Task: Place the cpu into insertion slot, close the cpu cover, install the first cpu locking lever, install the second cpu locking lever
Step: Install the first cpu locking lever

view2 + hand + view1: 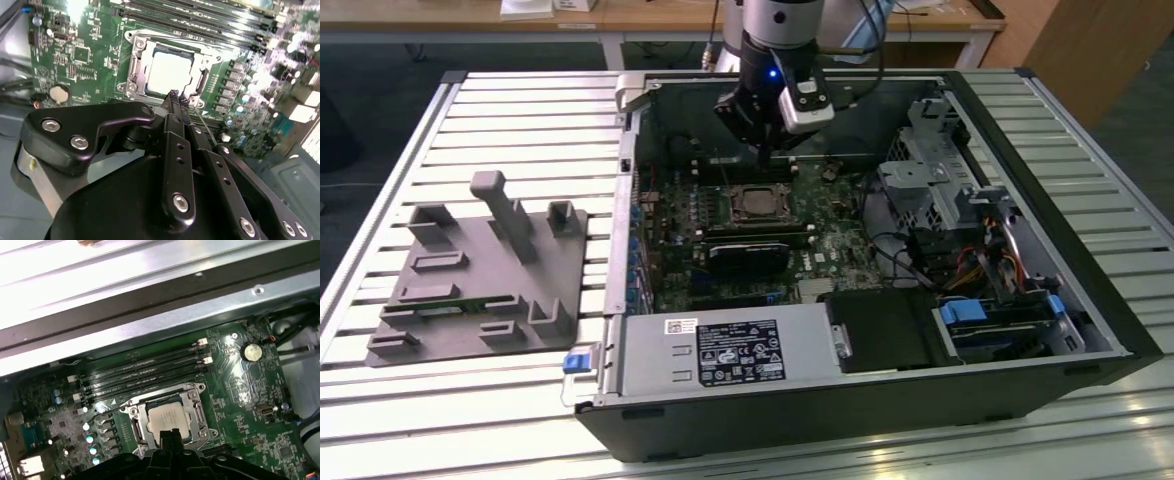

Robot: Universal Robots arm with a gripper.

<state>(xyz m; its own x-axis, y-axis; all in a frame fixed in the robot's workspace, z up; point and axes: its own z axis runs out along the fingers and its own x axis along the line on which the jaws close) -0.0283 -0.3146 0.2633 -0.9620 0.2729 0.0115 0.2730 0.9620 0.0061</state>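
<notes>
Slats of a metal table (400, 400) cross the exterior view's left, carrying a grey moulded tray (467, 270) whose pockets are hard to read. At the centre stands an open computer case (854, 420). Inside it the gripper (766, 165) hangs over the green board (674, 280), its tips just above the chip (757, 205) in the frame. In both wrist views the chip lies flat in the socket (175, 50), with the metal frame (134, 70) down around it. The jaws are pinched together with nothing between them, and their tips hide the socket's near edge. How the frame is latched cannot be made out. Towards the exterior view's right, a drive cage (934, 170) and tangled cables (974, 265) crowd together.
</notes>
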